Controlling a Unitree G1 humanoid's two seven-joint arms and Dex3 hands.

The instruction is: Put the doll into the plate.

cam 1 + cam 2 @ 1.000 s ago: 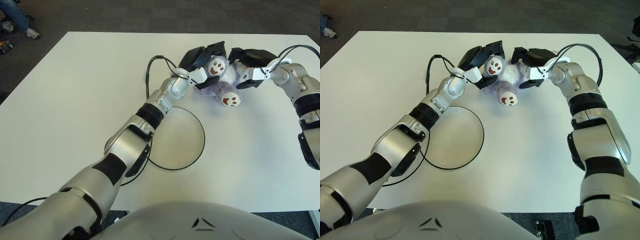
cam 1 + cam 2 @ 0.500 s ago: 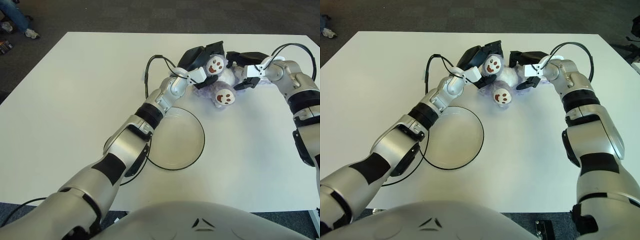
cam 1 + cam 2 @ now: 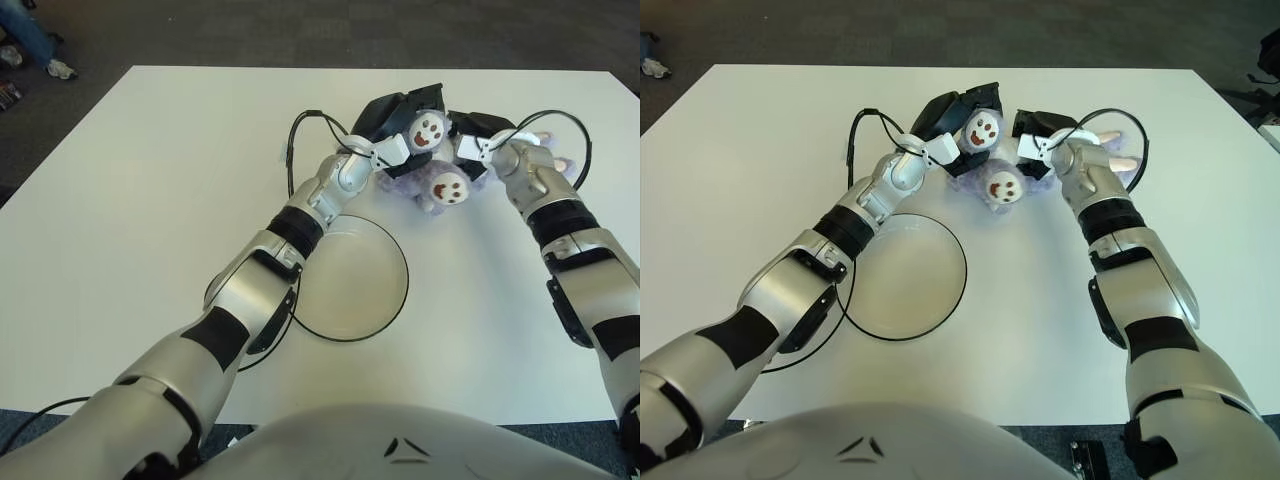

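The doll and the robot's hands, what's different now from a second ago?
The right hand swung in toward the left hand, squeezing the doll between them. The doll's lower paw shifted left. The plate stayed put and holds nothing; the doll remains beyond it on the table.

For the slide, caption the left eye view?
Both hands, left hand and right hand, clasp the doll beyond the plate.

We are seeing a pale lilac doll [image 3: 440, 172] with white paws bearing brown prints, a clear plate [image 3: 395, 310] with a black rim, and a white bench [image 3: 140, 200].
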